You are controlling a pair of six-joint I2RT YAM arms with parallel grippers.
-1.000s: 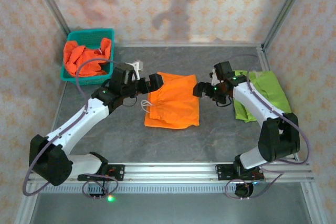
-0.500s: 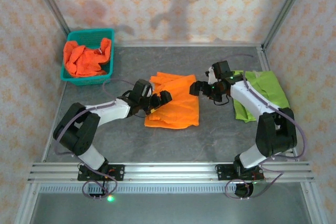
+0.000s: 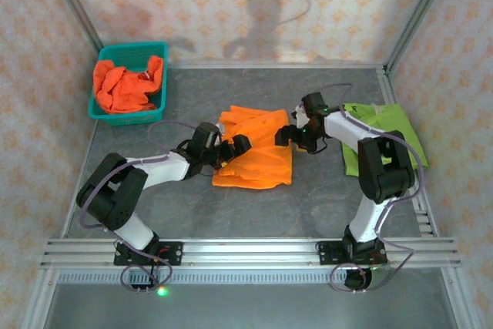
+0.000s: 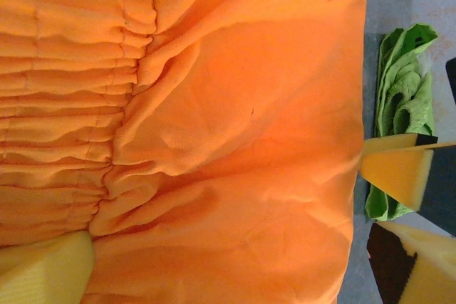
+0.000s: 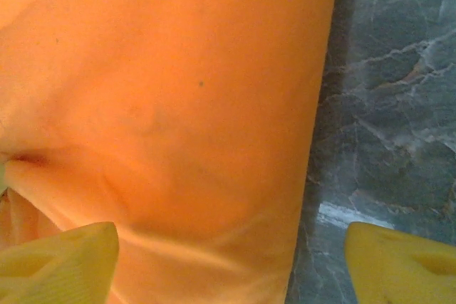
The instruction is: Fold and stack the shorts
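Spreading bright orange soft fabric shorts (image 3: 258,152) flat at frame centre, ready for folding. Poising the left gripper (image 3: 235,146) wide open at their left waistband, gripping nothing. Straddling the right hem with the right gripper (image 3: 291,135), fingers (image 5: 57,261) apart, nothing pinched yet. Reserving the lime green fabric shorts (image 3: 385,132) at right, probably as the stack base.

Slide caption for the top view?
Left claw and right claw at opposite sides of the orange shorts; green shorts at right, basket of piled shorts back left.
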